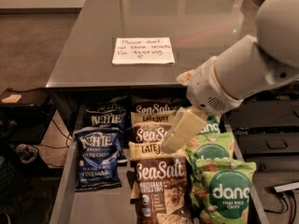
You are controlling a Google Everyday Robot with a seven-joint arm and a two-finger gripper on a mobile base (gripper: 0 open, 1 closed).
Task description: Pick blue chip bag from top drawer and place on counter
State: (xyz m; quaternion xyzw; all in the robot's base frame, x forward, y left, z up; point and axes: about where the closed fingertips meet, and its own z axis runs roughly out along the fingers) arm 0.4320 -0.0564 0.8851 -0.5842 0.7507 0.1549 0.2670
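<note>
The blue chip bag (98,157) lies flat in the left row of the open top drawer (63,190), label up. My gripper (174,141) hangs on the white arm that reaches in from the right. It is above the middle row of bags, to the right of the blue chip bag and apart from it, holding nothing. The counter (140,17) lies behind the drawer and bears a white handwritten note (143,50).
A darker Kettle bag (106,118) lies behind the blue one. Brown SeaSalt bags (159,183) fill the middle row and green Dang bags (223,190) the right row. Dark floor with cables (25,153) lies to the left of the drawer.
</note>
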